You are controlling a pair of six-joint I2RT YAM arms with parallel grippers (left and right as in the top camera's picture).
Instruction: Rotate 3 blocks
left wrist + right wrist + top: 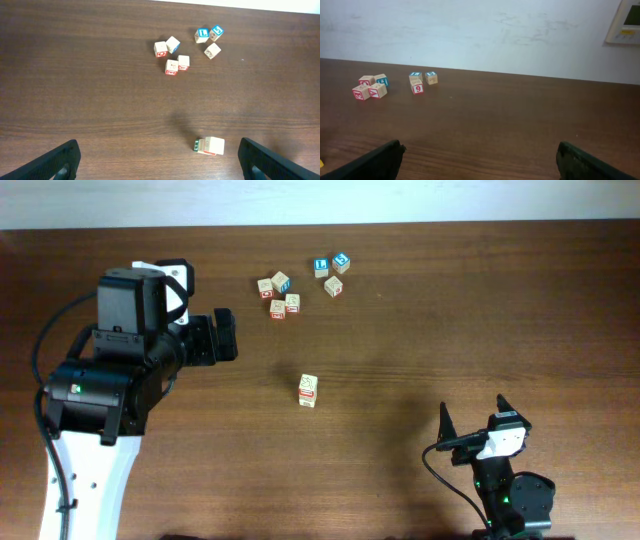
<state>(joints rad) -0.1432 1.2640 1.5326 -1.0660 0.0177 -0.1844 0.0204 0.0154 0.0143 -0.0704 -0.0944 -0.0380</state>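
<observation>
Left claw (228, 337), closest under the overhead camera at 9 o'clock of the surface (420, 320), has its jaws spread wide and empty. It is aimed toward 3 o'clock at the blocks, probably so it can fit over one. At 11 o'clock four cubes crowd together, the red-trimmed block (278, 308) among them, and neighbours that tight leave fingers little room. Near centre the green-marked block (308, 389) is stacked with another block. At 12 o'clock the beige block (334, 285) sits just beside two blue-faced cubes (320, 266). Right claw (474, 412), at 5 o'clock, is likewise wide open and empty. It sits well apart from everything, seemingly parked out of the way.
</observation>
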